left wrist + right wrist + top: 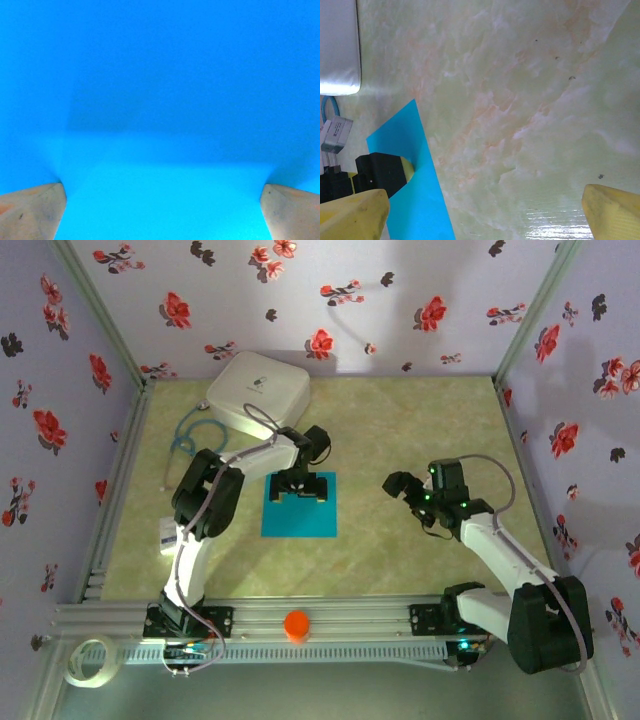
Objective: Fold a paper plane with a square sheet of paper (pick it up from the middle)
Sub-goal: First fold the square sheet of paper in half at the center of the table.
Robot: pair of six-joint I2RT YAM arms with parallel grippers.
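The square sheet of paper (300, 512) lies flat and unfolded on the marbled table, bright turquoise-blue. My left gripper (298, 487) stands open over its far half, fingertips down on or just above the paper. In the left wrist view the sheet (160, 100) stretches flat across the frame, and both fingertips (35, 210) rest at the lower corners, wide apart. My right gripper (412, 492) hangs open over bare table to the right of the sheet. In the right wrist view the sheet's right edge (415, 190) shows at lower left with one left-gripper finger (385, 172) on it.
A white rounded box (258, 390) sits at the back left, with a blue cable (188, 435) beside it. An orange cap (296, 625) rests on the front rail. A small white item (170, 535) lies near the left arm. Flowered walls enclose the table.
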